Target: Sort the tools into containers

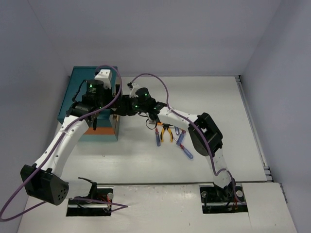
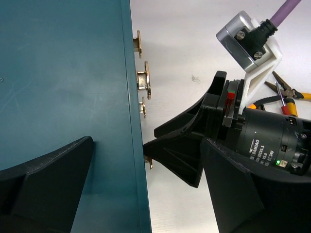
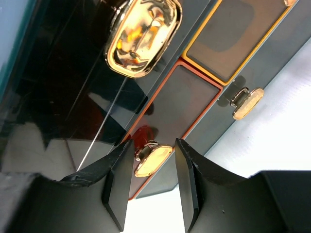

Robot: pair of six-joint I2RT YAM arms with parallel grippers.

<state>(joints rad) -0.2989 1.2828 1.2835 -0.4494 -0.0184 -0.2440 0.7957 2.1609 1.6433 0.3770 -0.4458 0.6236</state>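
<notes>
The teal chest (image 1: 79,82) stands at the table's back left, its drawers facing right. In the right wrist view an orange-edged drawer (image 3: 187,104) carries a brass knob (image 3: 153,159), and my right gripper (image 3: 151,162) is opening around that knob, one finger on each side. From above, the right gripper (image 1: 119,108) sits against the chest's front face. My left gripper (image 2: 147,143) hangs wide open over the chest's front top edge, holding nothing. Tools lie on the table to the right: orange-handled pliers (image 1: 166,133) and blue-handled screwdrivers (image 1: 158,138).
More brass knobs (image 2: 144,80) line the chest's front; a second small knob (image 3: 248,103) and a large one (image 3: 143,39) lie beside the one between my right gripper's fingers. The right arm's wrist (image 2: 265,138) crosses close under my left gripper. Another screwdriver (image 1: 186,151) lies near the right elbow.
</notes>
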